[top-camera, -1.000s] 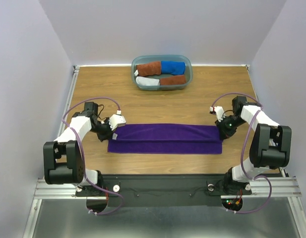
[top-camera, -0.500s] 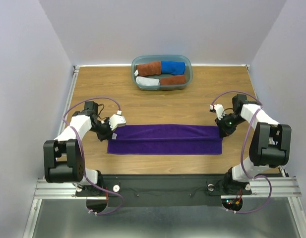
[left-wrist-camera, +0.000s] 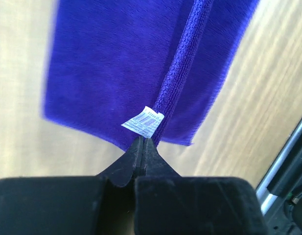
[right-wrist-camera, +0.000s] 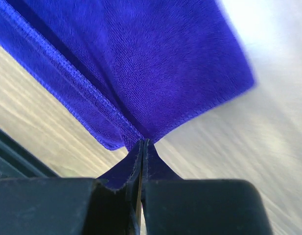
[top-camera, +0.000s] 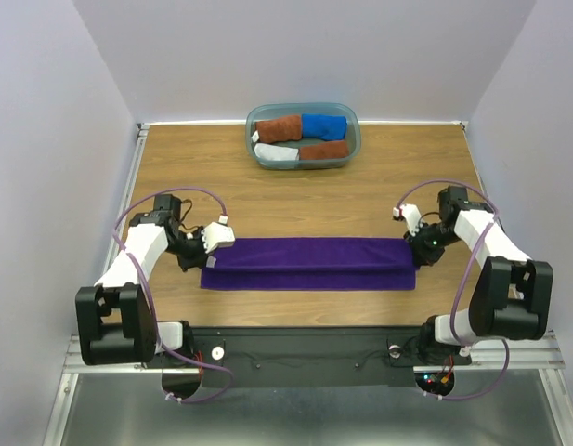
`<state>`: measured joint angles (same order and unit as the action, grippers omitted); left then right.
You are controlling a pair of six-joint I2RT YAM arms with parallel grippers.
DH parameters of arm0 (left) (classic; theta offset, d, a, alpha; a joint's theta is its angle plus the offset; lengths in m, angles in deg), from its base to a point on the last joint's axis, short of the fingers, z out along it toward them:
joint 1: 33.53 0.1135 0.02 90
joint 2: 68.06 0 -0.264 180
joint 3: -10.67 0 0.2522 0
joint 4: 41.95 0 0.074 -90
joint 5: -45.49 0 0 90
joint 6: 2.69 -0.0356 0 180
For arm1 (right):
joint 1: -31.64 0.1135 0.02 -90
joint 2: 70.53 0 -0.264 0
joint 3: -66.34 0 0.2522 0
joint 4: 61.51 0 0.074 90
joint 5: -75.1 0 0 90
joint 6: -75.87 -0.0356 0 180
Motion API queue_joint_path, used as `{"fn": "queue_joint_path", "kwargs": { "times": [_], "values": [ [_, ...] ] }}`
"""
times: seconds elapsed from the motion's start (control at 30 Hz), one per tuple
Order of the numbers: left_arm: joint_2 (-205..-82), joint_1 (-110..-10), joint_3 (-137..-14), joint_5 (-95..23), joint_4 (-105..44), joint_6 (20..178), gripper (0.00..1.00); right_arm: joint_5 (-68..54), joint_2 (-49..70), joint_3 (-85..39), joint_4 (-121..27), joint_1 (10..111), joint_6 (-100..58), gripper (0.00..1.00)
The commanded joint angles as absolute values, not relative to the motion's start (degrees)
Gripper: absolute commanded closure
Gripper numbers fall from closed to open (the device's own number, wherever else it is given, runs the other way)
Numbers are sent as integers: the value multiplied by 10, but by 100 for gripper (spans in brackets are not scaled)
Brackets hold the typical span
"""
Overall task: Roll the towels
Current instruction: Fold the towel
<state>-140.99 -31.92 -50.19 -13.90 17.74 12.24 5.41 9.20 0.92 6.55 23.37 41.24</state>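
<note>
A deep purple towel lies as a long folded strip across the near part of the wooden table. My left gripper is shut on its left end, pinching the hemmed upper layer beside the small white tag; in the left wrist view the gripper has its jaws pressed together on the cloth. My right gripper is shut on the right end. In the right wrist view the gripper clamps the hem of the towel.
A teal-grey tub stands at the back centre. It holds rolled towels: rust-brown, bright blue, pale grey and another rust-brown. The metal rail with the arm bases runs along the near edge.
Both grippers have drawn a little toward the near edge with the towel's upper layer, so the far edge sits closer and the strip looks narrower.
</note>
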Motion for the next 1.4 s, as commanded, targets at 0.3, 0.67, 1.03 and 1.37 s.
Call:
{"fn": "queue_joint_path", "kwargs": {
  "times": [0.3, 0.67, 1.03, 1.37],
  "values": [
    [-1459, -322, -427, -208, 119, 123, 100, 28, 163, 51, 34, 229, 433, 99],
    [-1457, -320, -519, -169, 200, 125, 100, 30, 140, -20, 68, 229, 420, 99],
    [-1393, -317, -518, -192, 301, 61, 100, 32, 71, -32, 151, 228, 461, 99],
    [-1414, -321, -463, -231, 263, 70, 100, 14, 115, 27, 104, 228, 470, 99]
  ]
}}
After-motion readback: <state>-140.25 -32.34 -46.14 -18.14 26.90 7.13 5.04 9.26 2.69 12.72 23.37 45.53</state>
